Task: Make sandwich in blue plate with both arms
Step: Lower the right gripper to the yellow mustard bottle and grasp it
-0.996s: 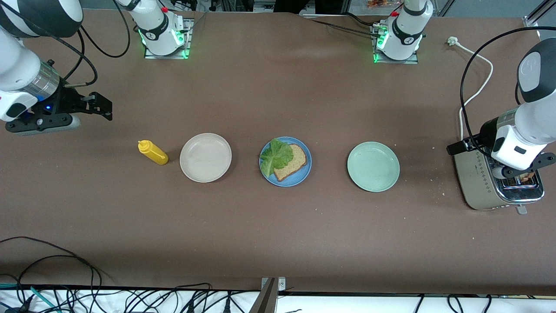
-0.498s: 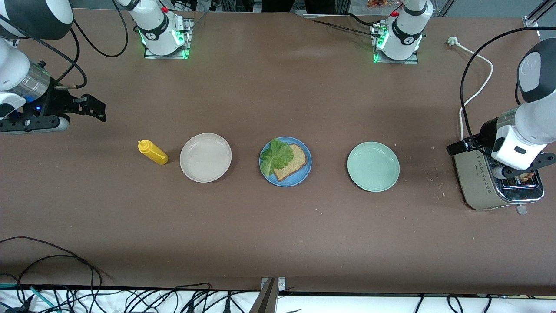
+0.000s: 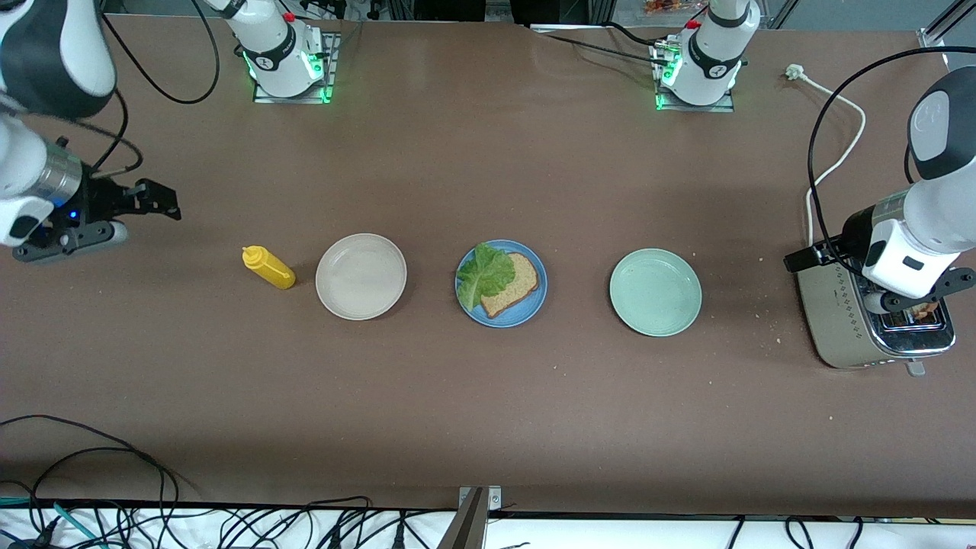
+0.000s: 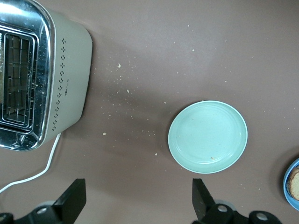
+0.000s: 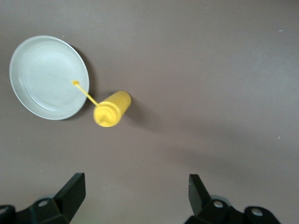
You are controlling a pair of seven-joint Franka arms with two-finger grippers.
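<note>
your right gripper (image 3: 156, 200), empty with jaws wide, has drifted toward nine o'clock from the bottle (image 3: 268, 267), while your left gripper (image 4: 139, 199) waits open over the toaster (image 3: 869, 324).

Even, fairly bright light falls from above on the brown table (image 3: 488, 396), with a paler sheen on it near the arm bases and only short soft shadows hugging the blue plate (image 3: 534, 301) and the yellow bottle (image 3: 268, 268). The toaster (image 4: 51, 93) throws small glints off its chrome top, while the right arm's upper link shows motion blur near the bottle's end of the table
</note>
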